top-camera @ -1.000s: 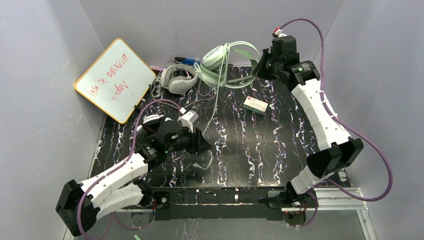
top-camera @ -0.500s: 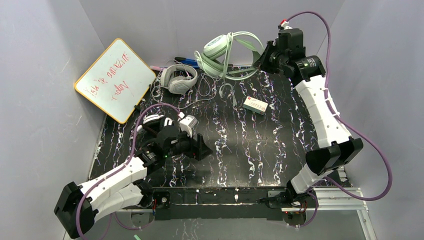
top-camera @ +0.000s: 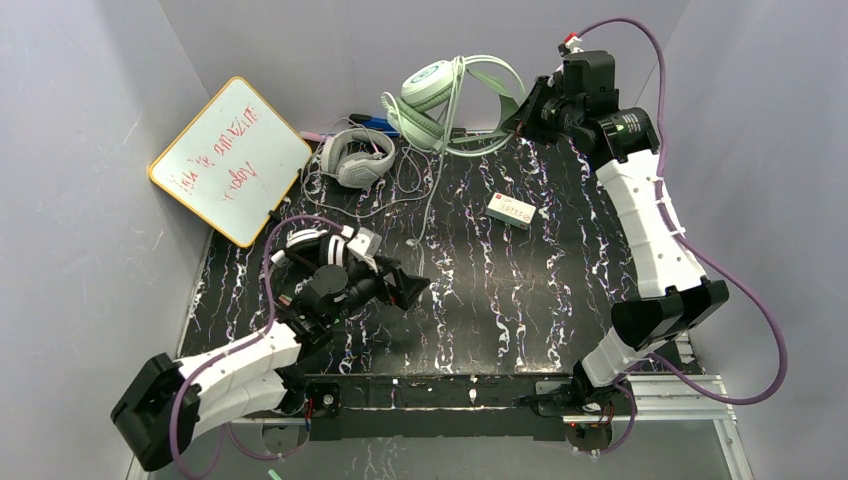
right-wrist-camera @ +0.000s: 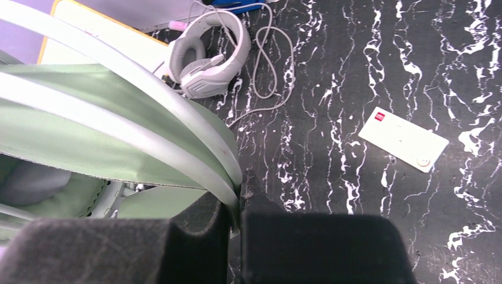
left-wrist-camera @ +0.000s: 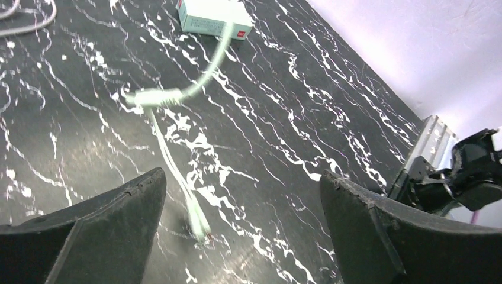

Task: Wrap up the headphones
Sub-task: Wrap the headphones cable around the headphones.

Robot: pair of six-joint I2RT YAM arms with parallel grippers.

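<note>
— Mint-green headset (top-camera: 440,100) is up off the black marbled tabletop (top-camera: 560,290), in the upper middle of the overhead view. My right claw (top-camera: 524,112) is pinching its headband (right-wrist-camera: 118,118). On the right wrist view the band slants in from the upper left and curves down into the pressed-together fingers.

— And the lead?

— The pale cable (top-camera: 432,190) hangs from the headset and trails down toward frame centre. My left claw (left-wrist-camera: 243,236) is spread wide and holds nothing, low over the table. On its wrist view the cable passes between the two fingers (left-wrist-camera: 118,225), with the inline control (left-wrist-camera: 155,97) further up the frame. The cable is blurred there, so I can't tell whether it lies on the surface or swings above it.

— So what's your step?

— As I read it, I catch the cable with the left so I can wind it round the headset. I'd wait until the cable is steady. Then I'd close on it near the free end rather than on the control lump, centred between the pads so it doesn't squirt out sideways. After that the right holds the headset firm while the left lays the loops, with enough slack not to yank the band out of the pinch.

— Anything in the way?

— The small white box (top-camera: 512,210) sits just right of the cable's line. The grey headset (top-camera: 357,158) lies at upper left beside the whiteboard (top-camera: 232,158). I'd keep my loops clear of both.
</note>
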